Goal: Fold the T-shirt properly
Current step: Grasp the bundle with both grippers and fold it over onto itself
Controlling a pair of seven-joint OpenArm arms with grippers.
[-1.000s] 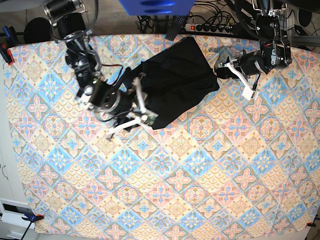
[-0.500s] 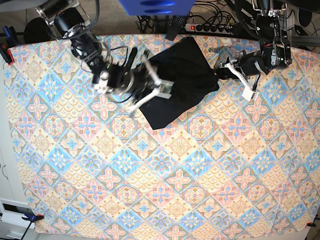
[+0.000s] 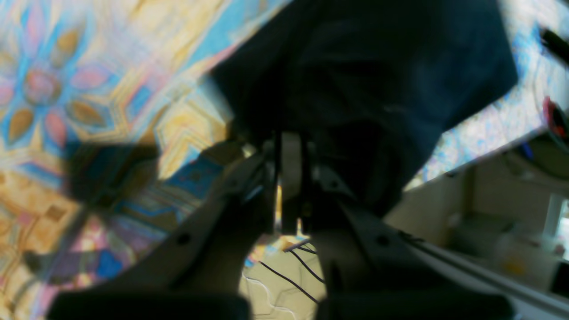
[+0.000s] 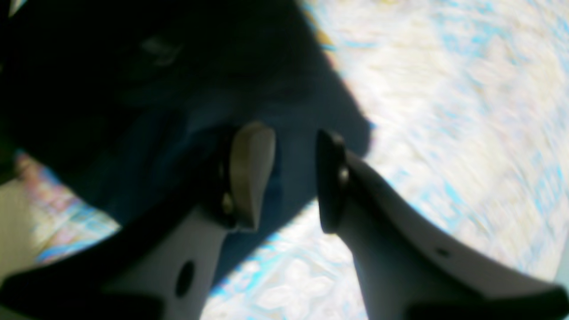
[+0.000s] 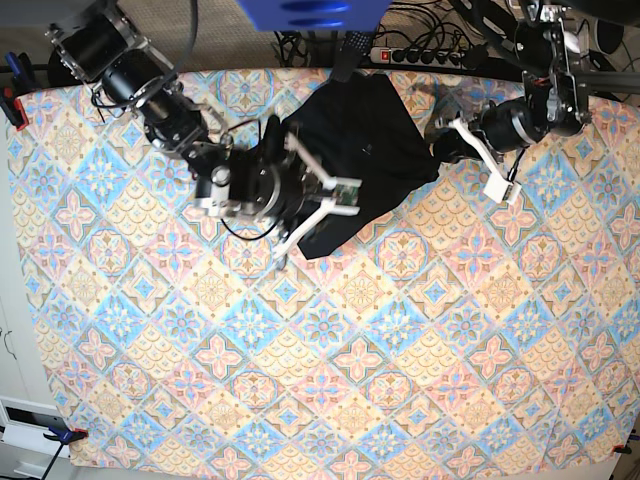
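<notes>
1. A black T-shirt [image 5: 365,160] lies folded into a compact, roughly diamond-shaped bundle near the far edge of the bench [image 5: 420,360], which is covered in a blue, pink and yellow patterned cloth.
2. The right gripper [image 5: 312,205] hangs over the shirt's near left edge; the base view shows its white camera bracket over the dark fabric.
3. Seen from the right wrist, the gripper's fingers [image 4: 251,169] stand apart with an open gap between them, over the shirt's corner and the pale cloth beside it. The blurred view does not show any fabric held between them.
4. The left gripper [image 5: 498,165] sits at the shirt's right corner, its arm reaching in from the far right side of the bench.
5. From the left wrist, its fingers [image 3: 249,178] are drawn together, right at the edge of the dark fabric; the blurred, shadowed view does not show whether they pinch it.
</notes>
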